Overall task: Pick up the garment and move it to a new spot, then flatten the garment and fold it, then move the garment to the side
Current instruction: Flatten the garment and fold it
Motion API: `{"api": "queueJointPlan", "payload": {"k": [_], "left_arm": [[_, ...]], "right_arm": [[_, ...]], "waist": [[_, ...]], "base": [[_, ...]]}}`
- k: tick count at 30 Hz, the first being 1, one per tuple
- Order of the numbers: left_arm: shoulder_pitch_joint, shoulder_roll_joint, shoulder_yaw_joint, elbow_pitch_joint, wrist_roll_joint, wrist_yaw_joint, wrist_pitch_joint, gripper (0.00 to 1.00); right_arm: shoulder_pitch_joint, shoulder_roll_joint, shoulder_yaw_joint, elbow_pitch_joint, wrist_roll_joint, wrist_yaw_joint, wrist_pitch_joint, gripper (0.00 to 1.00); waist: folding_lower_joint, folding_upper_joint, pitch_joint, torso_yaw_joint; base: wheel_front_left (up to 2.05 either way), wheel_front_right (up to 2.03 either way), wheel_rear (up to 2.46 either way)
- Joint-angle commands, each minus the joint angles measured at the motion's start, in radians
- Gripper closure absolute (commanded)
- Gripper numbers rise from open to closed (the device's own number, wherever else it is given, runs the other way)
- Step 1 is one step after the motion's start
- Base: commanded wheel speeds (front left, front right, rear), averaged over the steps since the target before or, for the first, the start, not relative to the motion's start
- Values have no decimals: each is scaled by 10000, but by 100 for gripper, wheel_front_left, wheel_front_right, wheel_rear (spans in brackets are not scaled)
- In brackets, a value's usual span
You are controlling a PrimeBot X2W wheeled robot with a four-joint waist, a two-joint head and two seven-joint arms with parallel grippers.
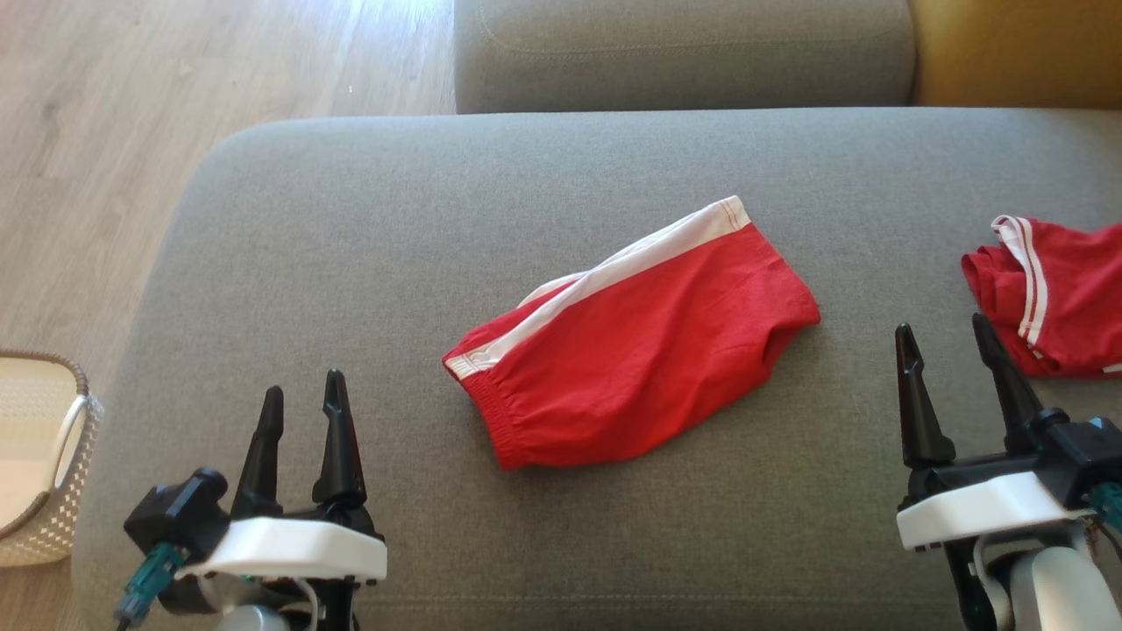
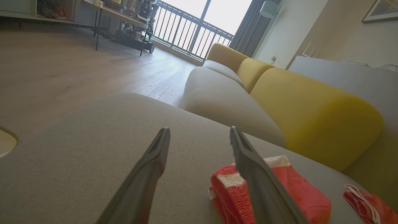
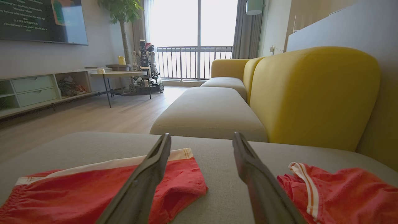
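The garment [image 1: 640, 337] is a pair of red shorts with a white side stripe, lying folded and slanted in the middle of the grey sofa seat [image 1: 351, 219]. It also appears low in the left wrist view [image 2: 295, 189] and at the lower left of the right wrist view [image 3: 77, 186]. My left gripper [image 1: 304, 392] hovers open near the seat's front left, well left of the shorts. My right gripper [image 1: 942, 331] stands open at the front right, between the shorts and a second red garment. Nothing is between either pair of fingers.
A second red garment with white stripes [image 1: 1052, 294] lies crumpled at the seat's right edge. A woven white basket [image 1: 39, 456] stands on the wooden floor at the left. Another grey cushion [image 1: 684, 53] and a yellow backrest [image 1: 1017, 48] lie beyond.
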Motion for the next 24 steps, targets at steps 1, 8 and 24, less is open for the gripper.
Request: {"api": "queueJointPlan", "payload": {"k": [1, 8, 24], "left_arm": [[-393, 63, 289, -375, -31, 62, -76, 0], [-660, 63, 192, -479, -28, 111, -76, 0], [-1192, 62, -310, -440, -389, 283, -76, 0]], "right_arm": [[-209, -13, 241, -260, 83, -2, -91, 0], [-510, -173, 906, 367, 730, -2, 36, 0], [-2238, -113, 439, 2396, 5748, -2, 3235, 0]], "waist": [[0, 0, 43, 16], [0, 0, 497, 200], [0, 0, 1485, 879]], "base": [[0, 0, 0], [0, 0, 0], [0, 0, 0]]}}
